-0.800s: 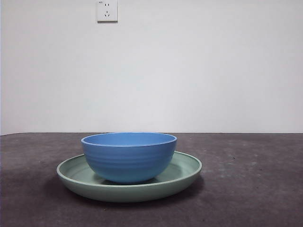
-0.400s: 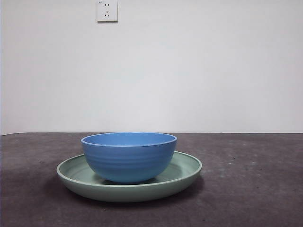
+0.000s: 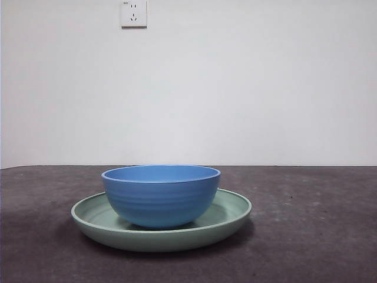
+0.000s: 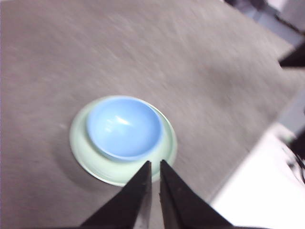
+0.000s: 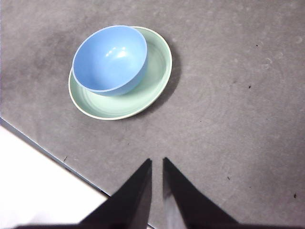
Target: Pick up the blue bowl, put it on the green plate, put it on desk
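The blue bowl stands upright inside the green plate, about in the plate's middle, on the dark desk. No arm shows in the front view. From high above, the left wrist view shows the bowl in the plate, slightly blurred. My left gripper hangs well over the plate's rim, jaws shut and holding nothing. In the right wrist view the bowl and plate lie far off. My right gripper is shut and holds nothing, high above bare desk.
A white wall with a socket rises behind the desk. The desk's edge runs near the plate in the right wrist view, with pale floor beyond it. Another desk edge shows in the left wrist view.
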### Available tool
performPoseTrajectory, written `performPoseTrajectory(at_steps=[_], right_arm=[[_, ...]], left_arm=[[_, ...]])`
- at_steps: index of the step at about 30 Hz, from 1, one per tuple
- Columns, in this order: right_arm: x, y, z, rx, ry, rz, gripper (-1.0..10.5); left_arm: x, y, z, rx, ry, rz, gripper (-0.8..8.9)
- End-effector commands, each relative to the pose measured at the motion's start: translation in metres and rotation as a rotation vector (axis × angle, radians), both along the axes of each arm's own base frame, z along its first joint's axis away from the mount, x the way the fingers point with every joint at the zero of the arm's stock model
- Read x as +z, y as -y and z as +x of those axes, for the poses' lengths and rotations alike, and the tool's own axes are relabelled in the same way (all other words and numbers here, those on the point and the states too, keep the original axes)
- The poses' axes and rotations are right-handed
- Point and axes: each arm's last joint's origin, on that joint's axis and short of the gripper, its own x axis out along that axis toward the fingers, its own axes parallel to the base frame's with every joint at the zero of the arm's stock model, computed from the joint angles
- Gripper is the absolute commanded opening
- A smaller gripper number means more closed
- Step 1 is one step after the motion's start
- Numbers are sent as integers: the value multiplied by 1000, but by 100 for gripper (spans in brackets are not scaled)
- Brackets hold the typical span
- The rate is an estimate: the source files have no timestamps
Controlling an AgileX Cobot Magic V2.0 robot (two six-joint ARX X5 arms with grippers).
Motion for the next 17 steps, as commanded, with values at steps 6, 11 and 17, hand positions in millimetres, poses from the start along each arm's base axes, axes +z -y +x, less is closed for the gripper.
performPoseTrajectory(at_steps=[6,11,17], right_arm=[[3,-1,0,-1,10,16,33],[3,-1,0,0,10,16,33],[3,-1,0,-1,10,16,33]], left_arm=[[-40,-19,10,324,200,-64,28],[-86,-29,25,483,340,-64,28],[-138,-37,39,573,384,-16,28]])
